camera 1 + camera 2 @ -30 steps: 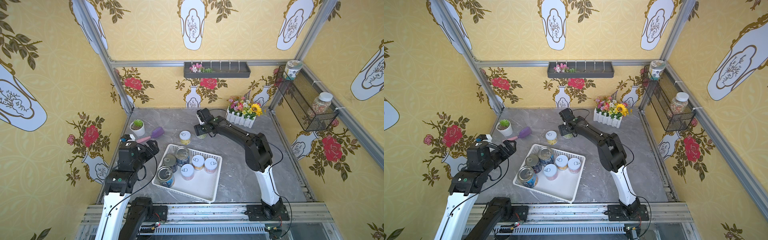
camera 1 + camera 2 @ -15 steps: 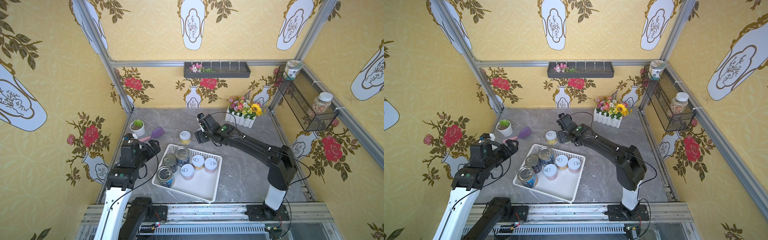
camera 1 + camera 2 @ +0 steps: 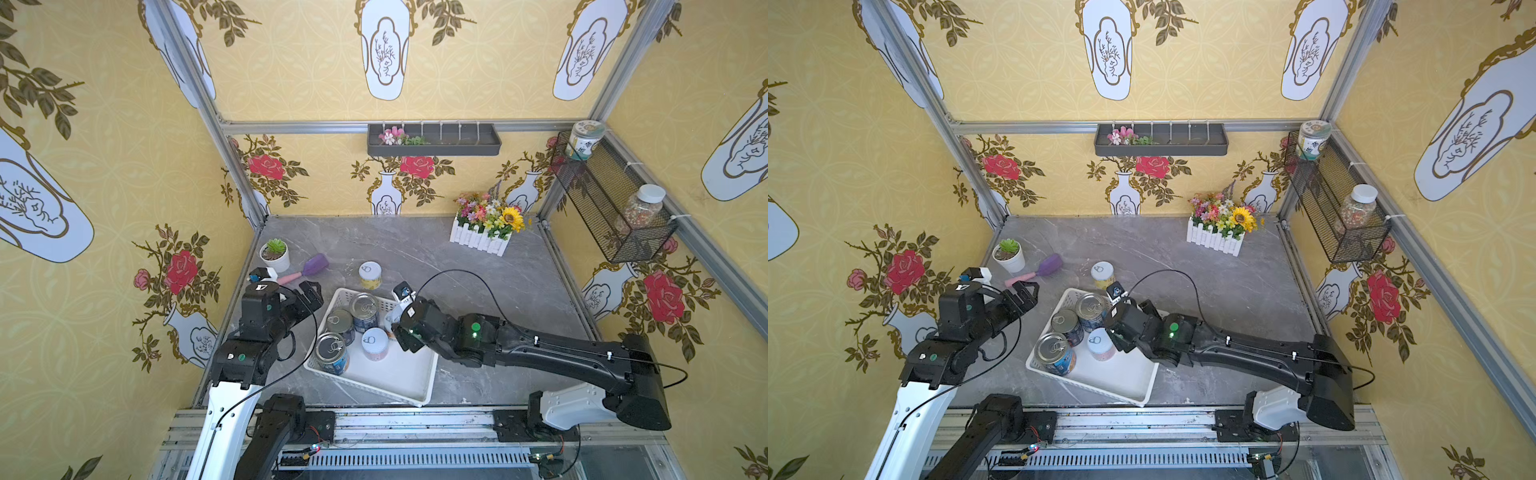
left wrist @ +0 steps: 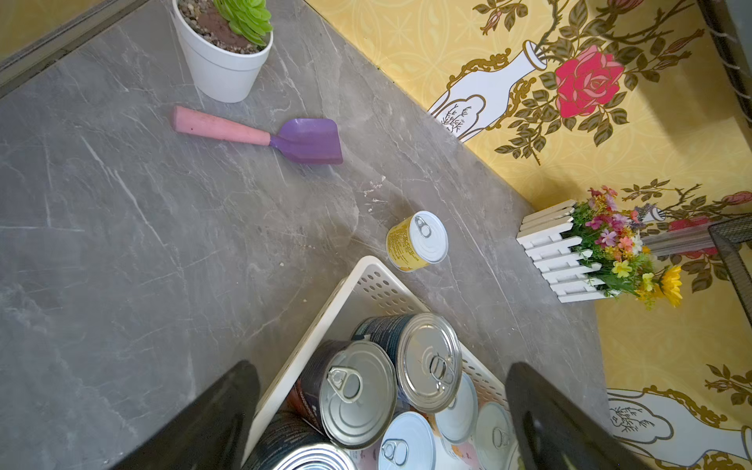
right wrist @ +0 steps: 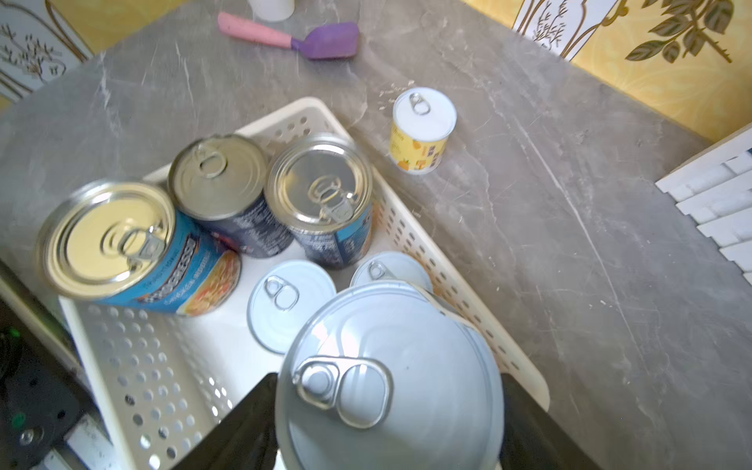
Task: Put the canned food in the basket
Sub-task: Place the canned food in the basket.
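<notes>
Pinching a white-lidded can (image 5: 390,366) above the basket (image 5: 134,366), the right gripper (image 5: 386,427) hovers; left gripper (image 4: 382,419) gapes empty.

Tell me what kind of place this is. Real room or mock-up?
Most likely a staged test booth, not a real room: an aluminium frame carries printed floral wallpaper panels, a marble-look tabletop holds decor like a flower box, and a metal rail runs along the front edge.

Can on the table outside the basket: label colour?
Yellow with small printed graphics; white lid. The can shows best in the right wrist view.
</notes>
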Robot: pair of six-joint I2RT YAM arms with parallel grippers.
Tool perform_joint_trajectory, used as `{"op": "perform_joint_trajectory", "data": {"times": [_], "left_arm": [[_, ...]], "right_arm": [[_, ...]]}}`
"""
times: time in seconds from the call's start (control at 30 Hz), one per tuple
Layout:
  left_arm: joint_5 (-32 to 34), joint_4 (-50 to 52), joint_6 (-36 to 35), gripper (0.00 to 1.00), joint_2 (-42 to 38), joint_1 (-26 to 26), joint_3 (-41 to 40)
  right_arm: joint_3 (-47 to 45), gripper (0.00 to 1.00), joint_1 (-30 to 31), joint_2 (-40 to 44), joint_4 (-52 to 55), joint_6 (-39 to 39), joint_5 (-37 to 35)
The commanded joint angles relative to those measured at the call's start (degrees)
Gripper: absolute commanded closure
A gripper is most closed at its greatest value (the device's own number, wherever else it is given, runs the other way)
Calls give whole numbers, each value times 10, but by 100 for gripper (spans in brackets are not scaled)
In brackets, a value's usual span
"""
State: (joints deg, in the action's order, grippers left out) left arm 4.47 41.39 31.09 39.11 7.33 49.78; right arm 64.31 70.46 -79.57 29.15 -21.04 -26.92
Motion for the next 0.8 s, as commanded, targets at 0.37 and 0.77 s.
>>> {"op": "perform_joint_trajectory", "data": {"times": [0.37, 0.77], "left_arm": [[21, -3, 3, 0, 4, 18, 1], [21, -3, 3, 0, 5, 18, 1]], "right_arm": [[-57, 25, 93, -62, -94, -67, -58], [-75, 23, 72, -103, -112, -82, -64]]}}
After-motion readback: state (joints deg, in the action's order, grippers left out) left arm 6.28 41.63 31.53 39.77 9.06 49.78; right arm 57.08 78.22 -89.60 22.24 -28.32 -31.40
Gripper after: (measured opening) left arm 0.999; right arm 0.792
